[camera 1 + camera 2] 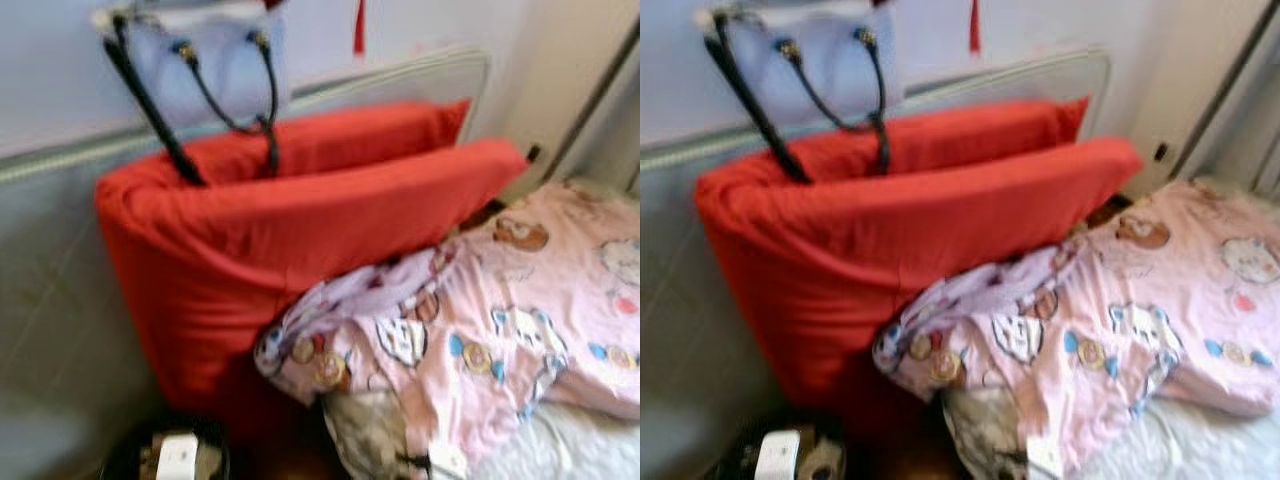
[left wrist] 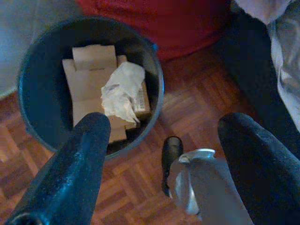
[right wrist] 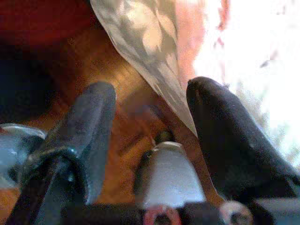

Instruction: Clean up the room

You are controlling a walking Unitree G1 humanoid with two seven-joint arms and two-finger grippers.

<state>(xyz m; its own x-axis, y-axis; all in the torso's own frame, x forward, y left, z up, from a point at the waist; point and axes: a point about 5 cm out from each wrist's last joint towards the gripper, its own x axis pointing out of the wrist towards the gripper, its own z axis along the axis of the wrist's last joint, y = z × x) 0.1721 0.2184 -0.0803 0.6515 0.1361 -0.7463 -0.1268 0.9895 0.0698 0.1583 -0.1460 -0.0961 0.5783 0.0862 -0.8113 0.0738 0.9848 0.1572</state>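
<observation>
One red cushion stands on edge against a grey headboard (image 1: 60, 300), folded double. A pale blue handbag (image 1: 205, 70) with black straps rests on top of it against the wall. A pink blanket (image 1: 500, 320) printed with cartoon figures lies bunched on the bed, its corner touching the cushion.

Below the cushion, on the wooden parquet floor (image 2: 197, 108), sits a dark round bin (image 2: 37, 93) holding flattened cardboard (image 2: 89, 79) and a crumpled white tissue (image 2: 123, 91).

The left gripper (image 2: 164, 140) hangs above the floor just beside the bin, its fingers spread wide and holding nothing. The right gripper (image 3: 150, 103) hangs over the floor near the hanging edge of the bedding (image 3: 140, 42), fingers likewise spread and empty.
</observation>
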